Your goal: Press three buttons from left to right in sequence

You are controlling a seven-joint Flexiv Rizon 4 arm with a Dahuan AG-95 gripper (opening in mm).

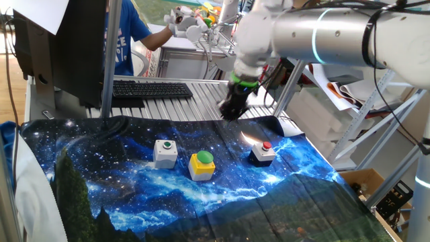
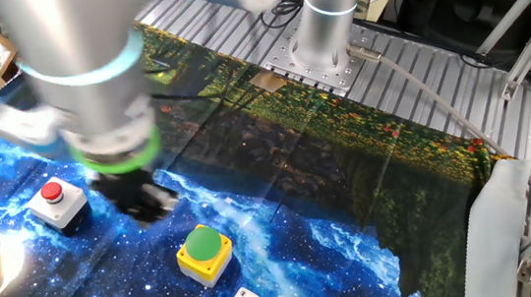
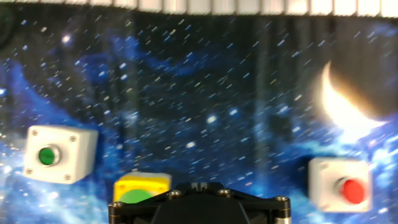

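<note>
Three buttons stand in a row on a starry blue cloth (image 1: 121, 181). At the left is a grey box with a small green cap (image 1: 165, 152). In the middle is a yellow box with a large green dome (image 1: 201, 165). At the right is a box with a small red cap (image 1: 263, 153). My gripper (image 1: 232, 107) hangs in the air above the cloth's far edge, behind the yellow and red buttons. The hand view shows the grey box (image 3: 59, 154), the yellow box (image 3: 141, 186) and the red-capped box (image 3: 341, 183) below. The fingertips are hidden by the hand's body (image 3: 199, 205).
A black keyboard (image 1: 151, 89) and a dark monitor (image 1: 67, 47) stand behind the cloth on the slatted metal table. A person in a blue shirt (image 1: 127, 33) is at the far side. The arm's base (image 2: 320, 59) is bolted to the table beyond the cloth.
</note>
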